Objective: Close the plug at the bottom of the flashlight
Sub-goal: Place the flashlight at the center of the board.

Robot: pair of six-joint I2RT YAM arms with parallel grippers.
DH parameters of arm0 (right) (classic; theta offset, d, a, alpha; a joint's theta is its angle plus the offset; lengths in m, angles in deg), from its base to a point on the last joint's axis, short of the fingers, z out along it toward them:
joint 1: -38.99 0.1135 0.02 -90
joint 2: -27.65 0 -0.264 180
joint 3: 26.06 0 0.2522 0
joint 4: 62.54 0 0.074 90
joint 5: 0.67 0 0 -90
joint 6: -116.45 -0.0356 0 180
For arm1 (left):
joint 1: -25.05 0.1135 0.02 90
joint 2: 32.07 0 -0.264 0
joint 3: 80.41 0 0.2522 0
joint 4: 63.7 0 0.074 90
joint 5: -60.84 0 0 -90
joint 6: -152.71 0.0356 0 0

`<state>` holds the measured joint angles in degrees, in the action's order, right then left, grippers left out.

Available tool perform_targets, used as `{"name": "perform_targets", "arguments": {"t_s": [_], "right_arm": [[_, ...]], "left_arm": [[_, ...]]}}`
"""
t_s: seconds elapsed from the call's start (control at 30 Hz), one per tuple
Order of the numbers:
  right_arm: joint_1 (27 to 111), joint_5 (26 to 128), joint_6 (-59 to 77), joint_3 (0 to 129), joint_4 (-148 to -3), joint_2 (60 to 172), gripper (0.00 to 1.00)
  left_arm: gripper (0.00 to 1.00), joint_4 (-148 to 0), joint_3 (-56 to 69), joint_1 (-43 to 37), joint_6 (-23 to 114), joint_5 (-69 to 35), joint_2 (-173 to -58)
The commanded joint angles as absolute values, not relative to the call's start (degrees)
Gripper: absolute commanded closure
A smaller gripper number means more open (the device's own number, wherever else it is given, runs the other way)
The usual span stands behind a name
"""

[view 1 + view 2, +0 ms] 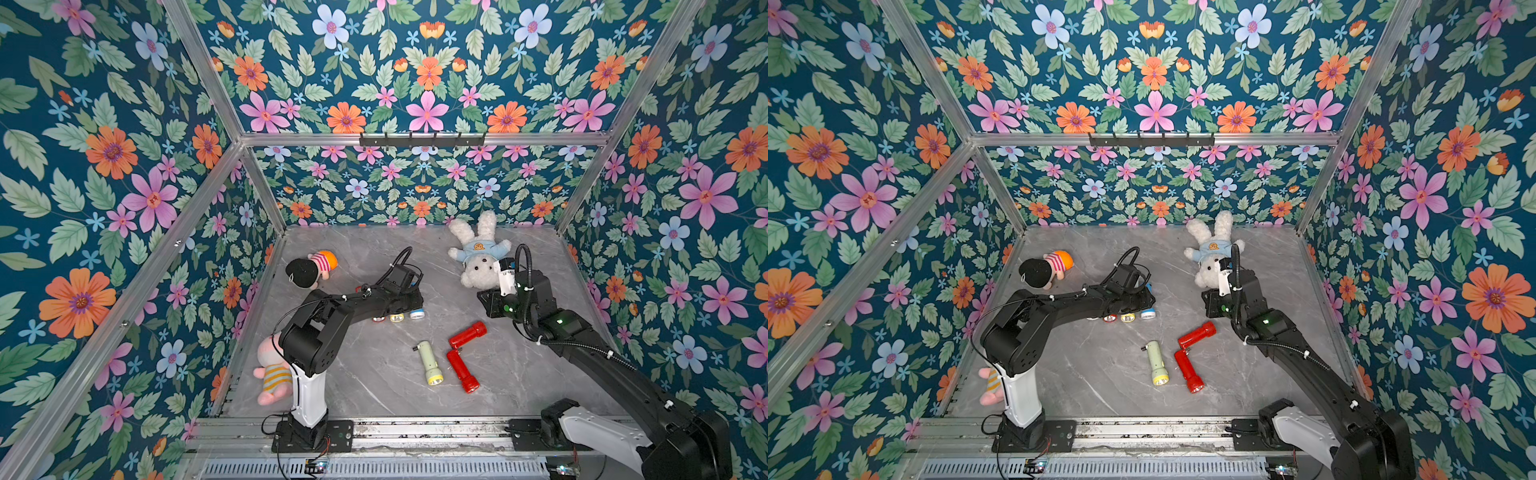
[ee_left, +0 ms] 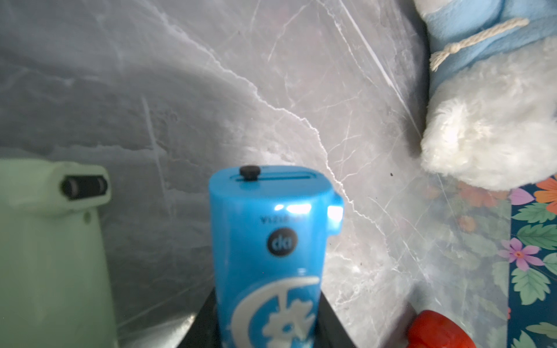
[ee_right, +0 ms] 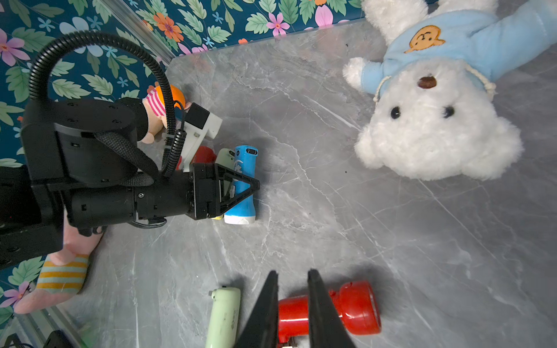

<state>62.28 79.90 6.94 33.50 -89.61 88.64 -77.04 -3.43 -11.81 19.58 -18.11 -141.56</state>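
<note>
**Blue flashlight and grasp.** The blue flashlight [image 2: 271,241] lies on the counter [image 3: 331,211], left of centre in the right wrist view. Its barrel is clenched by the left fingers [image 3: 254,185]. The right fingers [image 3: 319,304], slightly parted and empty, hang near a red flashlight [image 3: 349,307] at the frame's lower edge. The hard, glossy shell looks light and slippery. Grip it mid-barrel, leaving the tail end [image 2: 271,177] free for pressing.

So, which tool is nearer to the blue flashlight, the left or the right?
Left. The left tool is shut on the blue flashlight, gripping its body. The right tool is well apart from it, raised near a red flashlight.
</note>
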Motion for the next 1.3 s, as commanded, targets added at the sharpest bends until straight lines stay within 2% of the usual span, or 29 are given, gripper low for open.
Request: {"name": "perform_targets", "arguments": {"t_s": [0.0,0.37,0.63,1.03,1.27], "right_arm": [[62.28,80.46,6.24,33.26,-87.91,88.45,0.79],[62.28,80.72,6.0,32.96,-87.48,88.56,0.77],[62.19,80.74,5.97,32.88,-87.38,88.48,0.76],[62.19,79.64,4.94,33.89,-87.79,89.21,0.7],[62.13,79.84,4.67,35.94,-89.58,90.08,0.6]], "left_arm": [[0.66,-81.73,-4.65,-11.87,19.4,-18.71,-141.8],[0.54,-82.47,-5.67,-11.9,18.67,-19.5,-141.56],[0.51,-82.53,-5.3,-12.0,18.41,-19.31,-139.51],[0.48,-90.0,-4.51,-13.14,21.59,-25.27,-123.56],[0.48,-91.43,-10.44,-18.93,20.71,-24.41,-118.23]]}}
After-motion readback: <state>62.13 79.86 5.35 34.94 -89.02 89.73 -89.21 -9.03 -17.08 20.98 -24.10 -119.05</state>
